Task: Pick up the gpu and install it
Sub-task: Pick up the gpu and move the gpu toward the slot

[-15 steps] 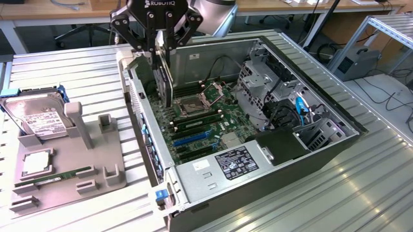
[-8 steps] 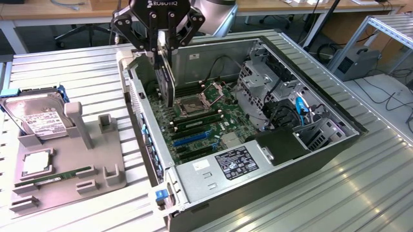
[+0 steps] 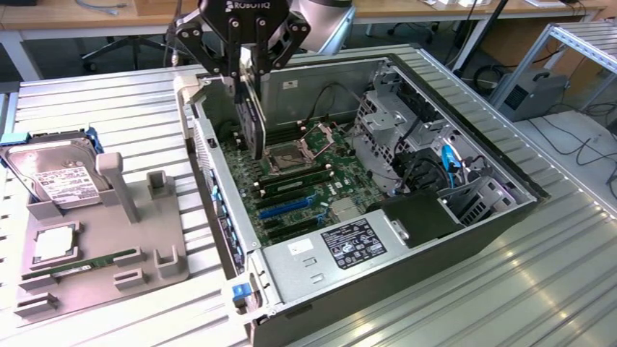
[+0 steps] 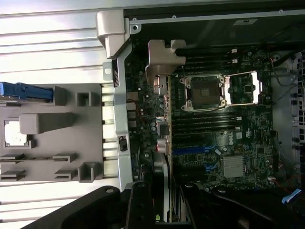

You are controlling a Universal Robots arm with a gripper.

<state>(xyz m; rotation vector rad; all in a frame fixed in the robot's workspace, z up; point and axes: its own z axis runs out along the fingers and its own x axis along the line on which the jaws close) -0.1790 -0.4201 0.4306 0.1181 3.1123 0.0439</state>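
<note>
The gpu (image 3: 254, 116) is a thin dark card that hangs edge-down inside the open computer case (image 3: 318, 285), over the motherboard (image 3: 308, 189) near the case's wall on the exterior view's left. My gripper (image 3: 247, 69) is shut on its upper edge. In the wrist view the gpu (image 4: 167, 124) appears edge-on, with its silver bracket (image 4: 163, 59) at the far end, and my gripper (image 4: 167, 210) clamps it from both sides. The card's lower edge stands above the board beside the open CPU socket (image 3: 289, 154). Blue expansion slots (image 3: 282, 210) lie nearer the case front.
A grey fixture tray (image 3: 92, 285) on the exterior view's left holds a hard drive (image 3: 60, 179), a CPU (image 3: 53, 243) and a RAM stick (image 3: 82, 265). Inside the case, a drive cage (image 3: 386, 130) and cables (image 3: 449, 163) stand on the exterior view's right.
</note>
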